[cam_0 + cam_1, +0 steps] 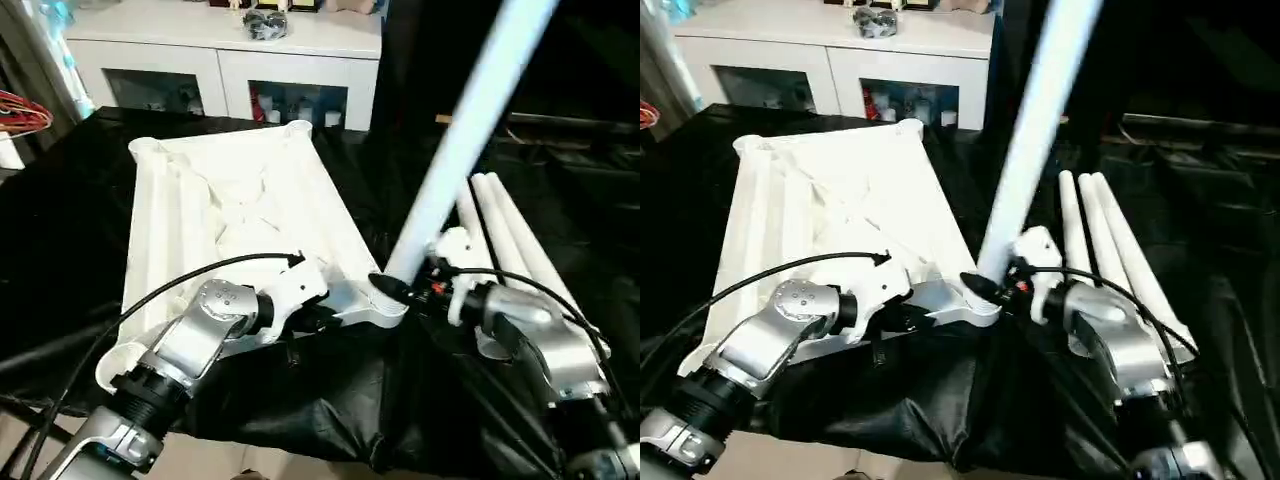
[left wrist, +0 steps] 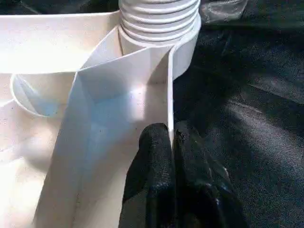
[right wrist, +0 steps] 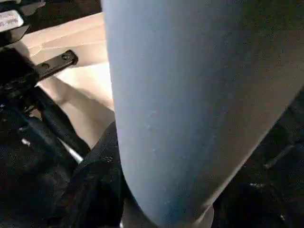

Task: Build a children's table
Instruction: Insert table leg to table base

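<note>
White plastic top: in the left eye view the table top [image 1: 240, 215] lies upside down on the big black-covered table [image 1: 60, 230], ribs facing up.
Left eye view, leg: one long white leg [image 1: 470, 130] stands slanted in the near corner socket [image 1: 385, 300]. It does not look straight yet, so it may need more pushing or turning.
Left eye view, spare legs: three more legs [image 1: 505, 235] lie side by side on the black cover, just beside the top.
How far along: one leg is going in and three are left. The far corner sockets hold no legs.
Right eye view, cabinet: the white cabinet [image 1: 840, 65] stands behind the table. Small things sit behind its glass doors, too small to tell what they are.
Right eye view, right gripper: the right gripper [image 1: 990, 285] is at the bottom of the slanted leg.
Left wrist view: the left gripper [image 2: 172, 142] has its two black fingers [image 2: 152, 161] pressed together on the thin rim wall of the top, pinching it. The ribbed end of the leg sits in the socket just past them.
Right wrist view: the leg is right up close. A black finger [image 3: 102, 190] curls against it, so the right gripper seems to hold the leg.
</note>
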You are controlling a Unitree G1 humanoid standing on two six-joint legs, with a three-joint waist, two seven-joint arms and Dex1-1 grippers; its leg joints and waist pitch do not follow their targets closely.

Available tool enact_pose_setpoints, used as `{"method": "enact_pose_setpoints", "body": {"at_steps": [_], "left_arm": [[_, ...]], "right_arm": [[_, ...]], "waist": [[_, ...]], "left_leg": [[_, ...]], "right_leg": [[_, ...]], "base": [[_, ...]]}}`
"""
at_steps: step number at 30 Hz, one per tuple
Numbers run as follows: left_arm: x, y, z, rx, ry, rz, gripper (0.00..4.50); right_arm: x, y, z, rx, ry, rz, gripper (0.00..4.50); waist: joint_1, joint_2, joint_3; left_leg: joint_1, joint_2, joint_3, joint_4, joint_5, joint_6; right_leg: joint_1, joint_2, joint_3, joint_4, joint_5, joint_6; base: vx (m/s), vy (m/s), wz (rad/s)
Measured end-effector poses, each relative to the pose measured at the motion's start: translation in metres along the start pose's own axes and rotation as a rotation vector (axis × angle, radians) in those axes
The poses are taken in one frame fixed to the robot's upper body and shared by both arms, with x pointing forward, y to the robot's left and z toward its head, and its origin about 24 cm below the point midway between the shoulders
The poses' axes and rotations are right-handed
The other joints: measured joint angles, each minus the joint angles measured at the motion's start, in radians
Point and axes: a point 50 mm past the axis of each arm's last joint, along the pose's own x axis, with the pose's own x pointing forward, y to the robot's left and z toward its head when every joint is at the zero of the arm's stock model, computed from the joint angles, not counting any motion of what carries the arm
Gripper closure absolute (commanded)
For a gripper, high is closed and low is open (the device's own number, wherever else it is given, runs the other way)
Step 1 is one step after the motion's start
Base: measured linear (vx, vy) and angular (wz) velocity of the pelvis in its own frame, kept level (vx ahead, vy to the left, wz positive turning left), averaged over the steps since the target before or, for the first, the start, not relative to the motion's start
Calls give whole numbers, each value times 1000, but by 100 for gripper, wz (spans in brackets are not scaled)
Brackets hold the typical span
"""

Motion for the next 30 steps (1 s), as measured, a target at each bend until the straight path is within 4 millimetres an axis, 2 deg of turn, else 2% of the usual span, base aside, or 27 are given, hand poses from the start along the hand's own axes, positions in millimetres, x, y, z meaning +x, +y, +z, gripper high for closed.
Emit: {"method": "enact_pose_setpoints", "body": {"at_steps": [12, 19, 22, 25, 29, 30], "left_arm": [[-21, 0, -6, 57, 33, -105, 450], [-28, 1, -8, 56, 44, -156, 450], [-27, 1, -7, 53, 42, -148, 450], [-21, 6, -5, 34, 36, -79, 450], [-16, 13, -4, -36, 38, 57, 450], [-15, 14, -4, -43, 40, 71, 450]], "right_arm": [[3, 5, 3, -51, 22, 240, 259], [4, 11, 3, -64, 22, 329, 259], [5, 9, 2, -70, 15, 321, 259], [13, 1, 2, -58, -2, 226, 259], [38, -8, 6, -6, -24, 38, 259], [41, -8, 6, 0, -26, 16, 259]], "waist": [[1, -25, -1], [5, -28, -2], [4, -29, -1], [0, -33, -1], [-29, -38, 2], [-32, -39, 3]], "left_leg": [[0, 3, 7, 0, 0, 0], [0, 5, 11, 0, 0, 0], [0, 6, 13, 0, 0, 0], [2, 7, 13, 0, 0, 0], [9, 9, 12, 0, 1, -2], [9, 9, 12, 0, 2, -3]], "right_leg": [[0, 1, 1, -3, 0, 0], [0, 0, 2, -6, 0, 0], [0, 0, 1, -5, 0, 0], [0, 0, 1, -3, 2, -3], [-1, 0, -1, -3, 4, -6], [-1, 0, -1, -3, 3, -6]], "base": [[0, 0, 0], [0, 0, 0], [0, 0, 0], [0, 0, 0], [0, 0, 0], [0, 0, 0]]}}
